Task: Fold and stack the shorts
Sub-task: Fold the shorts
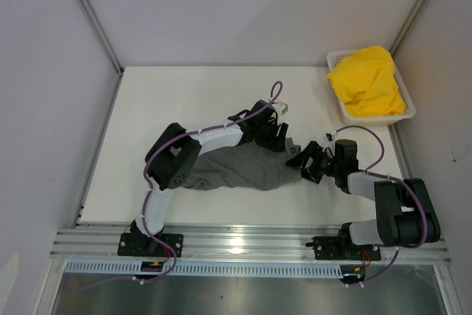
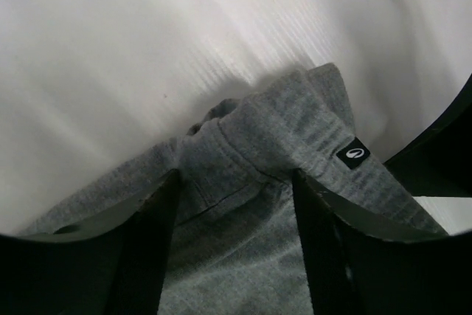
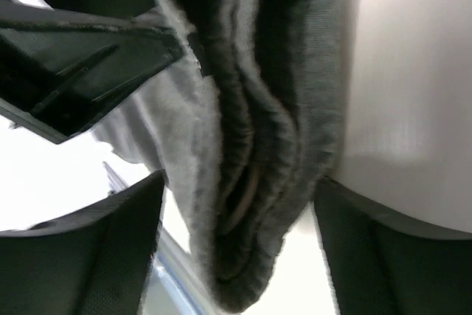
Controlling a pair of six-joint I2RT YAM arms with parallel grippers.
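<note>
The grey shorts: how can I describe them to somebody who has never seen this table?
On the white table, look near the middle, ahead of the arm bases. The grey shorts lie there, crumpled on the surface. The yellow shorts sit in a basket at the far right corner instead.

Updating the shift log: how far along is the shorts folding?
Nothing looks finished. In hand: the left gripper and right gripper straddle the right end of the grey shorts, which lie rumpled on the table. Left: fold them, then fetch, fold and stack the yellow shorts from the basket.
</note>
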